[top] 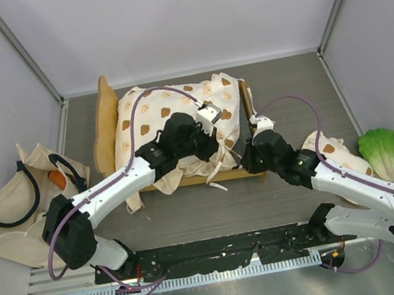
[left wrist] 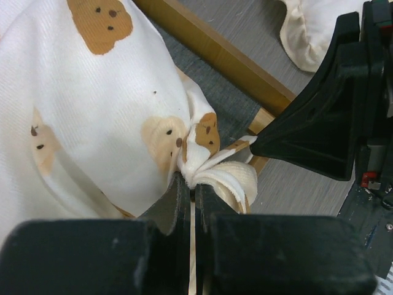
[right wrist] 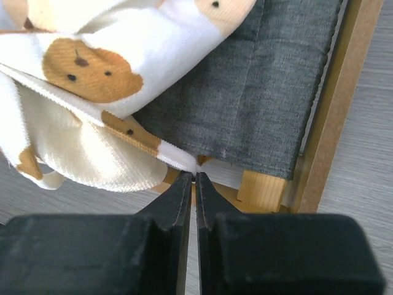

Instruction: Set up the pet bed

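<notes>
The pet bed [top: 108,124] is a light-wood frame with its scalloped headboard at the left. The cream bear-print cushion [top: 175,109] lies rumpled on it. My left gripper [top: 216,150] is shut on a bunched corner of the cushion [left wrist: 202,138] at the bed's near right corner; its tips show in the left wrist view [left wrist: 192,184]. My right gripper [top: 244,158] is just beside it, shut on the white tip of a cushion strip [right wrist: 178,158]; its tips show in the right wrist view [right wrist: 195,177]. The grey fabric base [right wrist: 258,92] and the wood rail [right wrist: 334,123] are uncovered there.
A beige tote bag [top: 12,216] with black handles lies at the left with something orange [top: 56,177] in it. A green lettuce toy [top: 381,151] lies at the right. A small cream bear-print pillow [top: 335,156] lies under my right arm. Grey walls close in three sides.
</notes>
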`<state>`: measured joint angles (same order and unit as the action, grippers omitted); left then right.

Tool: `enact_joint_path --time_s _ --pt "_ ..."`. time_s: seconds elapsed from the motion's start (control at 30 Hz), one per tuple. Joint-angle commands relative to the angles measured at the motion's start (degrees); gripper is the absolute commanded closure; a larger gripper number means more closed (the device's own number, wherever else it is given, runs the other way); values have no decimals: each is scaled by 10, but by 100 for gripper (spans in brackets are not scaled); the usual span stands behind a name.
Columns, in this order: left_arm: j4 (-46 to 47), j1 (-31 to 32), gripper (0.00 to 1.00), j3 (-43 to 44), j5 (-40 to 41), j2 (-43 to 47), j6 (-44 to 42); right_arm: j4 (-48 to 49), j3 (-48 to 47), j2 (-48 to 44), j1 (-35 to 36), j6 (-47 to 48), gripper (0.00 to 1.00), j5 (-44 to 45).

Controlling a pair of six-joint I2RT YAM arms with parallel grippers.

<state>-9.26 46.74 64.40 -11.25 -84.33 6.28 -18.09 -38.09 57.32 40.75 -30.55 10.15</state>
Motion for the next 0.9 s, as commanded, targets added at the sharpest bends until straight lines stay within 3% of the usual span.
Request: enact_joint_path --time_s 0.0,0.13,0.27,0.3,0.33,0.37,0.47,0.67,0.8,0.87 --pt "-14 -1 100 24 -13 -14 20 -37 5 2 3 -5 87 2" --pt "-26 14 100 21 -6 -32 17 -60 9 -15 3 6 83 10" --pt "-41 22 97 29 -20 -43 31 -92 -8 -33 3 14 67 4" --pt "-42 22 93 33 -29 -46 35 -94 -15 -44 3 14 64 7" --pt "-44 24 83 37 -37 -48 41 -97 -18 -68 3 10 60 8" --pt "-50 25 77 41 -44 -50 43 -99 -24 -83 3 8 51 12" --pt "-55 27 64 52 -58 -51 54 -123 -39 -131 3 -10 44 46" --pt "-77 27 40 68 -69 -28 62 -180 -44 -156 2 -59 40 152" --pt "-116 26 30 81 -50 -14 51 -186 -39 -121 0 -86 39 158" --pt "-131 27 20 79 -41 0 47 -174 -38 -104 -1 -89 40 146"
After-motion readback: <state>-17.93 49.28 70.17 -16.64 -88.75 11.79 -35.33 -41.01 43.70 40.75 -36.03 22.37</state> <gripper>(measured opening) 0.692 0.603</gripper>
